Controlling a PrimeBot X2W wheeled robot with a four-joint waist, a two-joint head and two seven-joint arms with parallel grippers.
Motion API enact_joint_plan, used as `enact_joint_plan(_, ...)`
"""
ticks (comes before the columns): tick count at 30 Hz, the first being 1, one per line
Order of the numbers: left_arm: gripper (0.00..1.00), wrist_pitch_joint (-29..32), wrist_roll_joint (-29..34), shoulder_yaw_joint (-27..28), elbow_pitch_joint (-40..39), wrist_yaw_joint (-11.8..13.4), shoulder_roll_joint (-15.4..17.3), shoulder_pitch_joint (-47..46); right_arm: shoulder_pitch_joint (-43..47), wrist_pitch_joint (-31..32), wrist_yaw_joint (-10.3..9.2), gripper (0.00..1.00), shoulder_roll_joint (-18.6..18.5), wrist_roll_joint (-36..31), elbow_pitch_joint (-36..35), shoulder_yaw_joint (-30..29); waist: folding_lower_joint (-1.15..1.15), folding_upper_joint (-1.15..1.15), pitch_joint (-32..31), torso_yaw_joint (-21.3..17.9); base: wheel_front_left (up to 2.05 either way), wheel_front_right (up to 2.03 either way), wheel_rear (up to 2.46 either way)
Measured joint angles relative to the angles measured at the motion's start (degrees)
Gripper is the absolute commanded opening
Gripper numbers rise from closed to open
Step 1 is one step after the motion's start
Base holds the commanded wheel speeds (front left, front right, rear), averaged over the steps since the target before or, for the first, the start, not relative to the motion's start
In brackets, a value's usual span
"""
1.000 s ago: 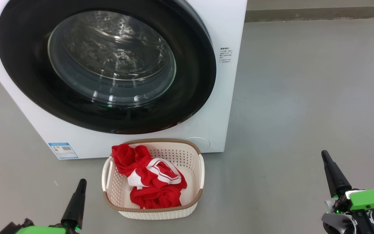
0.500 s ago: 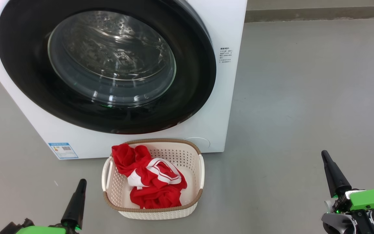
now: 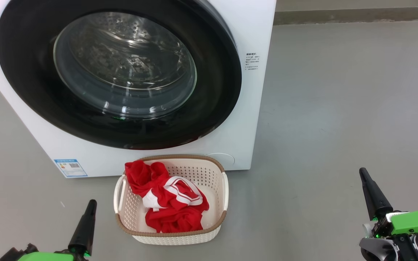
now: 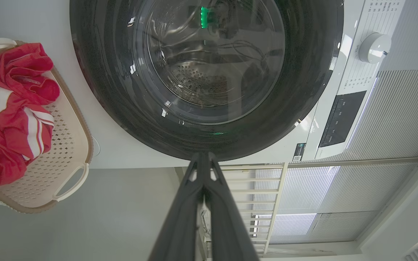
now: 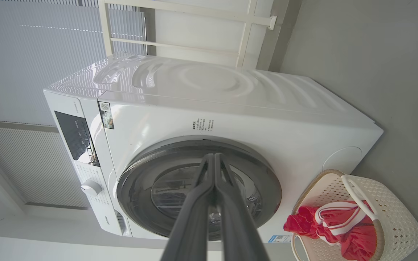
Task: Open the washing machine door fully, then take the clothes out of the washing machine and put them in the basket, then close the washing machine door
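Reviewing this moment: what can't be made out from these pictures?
Head view: the top of the washing machine door is cut off by the picture's upper edge.
Head and left wrist views: reflections on the glass hide part of the drum.
Head view: the bunched clothes cover much of the floor of the basket; their number is unclear.
Head view: the print on the washing machine is too small to read.

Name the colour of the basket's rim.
Brown basket rim, clearest in the head view.

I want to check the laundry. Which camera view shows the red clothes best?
The head view: the clothes lie whole in the basket. The left wrist view cuts them at its edge; the right wrist view shows them small, cut at the bottom.
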Motion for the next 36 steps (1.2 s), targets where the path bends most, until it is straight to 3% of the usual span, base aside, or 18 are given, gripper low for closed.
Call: enact_joint_plan(36, 0.00, 0.0, 0.0, 0.0, 0.0, 0.0, 0.0, 0.0, 0.0, 0.4, 0.00, 0.00, 0.1, -0.4, 0.0, -0.2, 0.00, 0.00, 0.0, 0.0, 0.00, 0.00, 0.00)
